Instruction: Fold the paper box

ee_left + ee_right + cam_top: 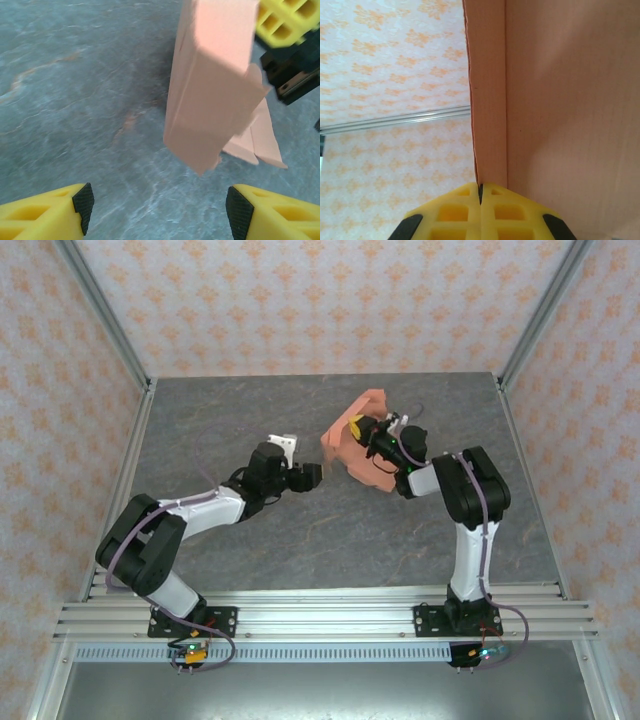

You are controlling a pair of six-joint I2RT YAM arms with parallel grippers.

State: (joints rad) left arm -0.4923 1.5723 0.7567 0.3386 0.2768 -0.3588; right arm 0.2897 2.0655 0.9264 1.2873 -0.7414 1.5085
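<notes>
From above, the right gripper point(358, 428) has the box point(345, 455) pinched and held up off the bench point(220, 420), the salmon card spreading to either side of its fingers and one flap pointing away past them. The left gripper point(312, 476) hovers just short of the box's near end, aimed at it and apart from it. In the left wrist view the left gripper point(160, 202) stands wide open with nothing between its pads; the box point(210, 100) hangs straight ahead and a little to the right of it, already a hollow sleeve with a creased corner facing the camera and loose flaps trailing below and behind. A yellow finger point(282, 22) of the right gripper sits at the box's far upper side, above the bench point(75, 100). In the right wrist view the right gripper point(480, 192) is closed tight, its fingers meeting on a thin edge of card, with a box point(560, 100) panel rising ahead and to the right of it and the patterned wall point(395, 75) off to the left. By my reading the body is formed and the end flaps are the step in hand; the next move calls for the left gripper to advance onto a loose flap and press or tuck it in while the right holds the sleeve steady, without crushing the thin card
</notes>
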